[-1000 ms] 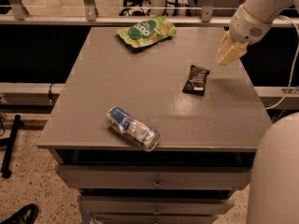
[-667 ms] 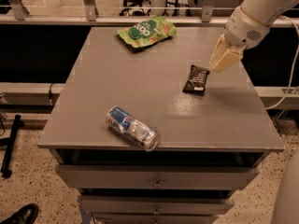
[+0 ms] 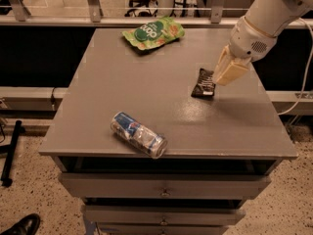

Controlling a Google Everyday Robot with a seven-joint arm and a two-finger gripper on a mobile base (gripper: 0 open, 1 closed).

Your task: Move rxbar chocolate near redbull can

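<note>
The white arm (image 3: 268, 14) reaches in from the far right corner and slants down and to the left over the counter (image 3: 146, 87), ending in the tan tool (image 3: 222, 79), which points downward at the right edge of the rxbar chocolate (image 3: 203, 83); its tip is just beside or touching the bar, and it cannot be told whether the tool is open or closed. The rxbar chocolate is a flat black wrapper with pale lettering, lying flat on the right part of the counter with its long side running near to far. The redbull can (image 3: 138, 134), silver and blue, lies on its side near the front edge, left of centre and well apart from the bar. A green snack bag (image 3: 153, 32) lies at the far edge. Compared with a second ago the tool has come further left, closing on the bar, while bar, can and bag lie where they were
</note>
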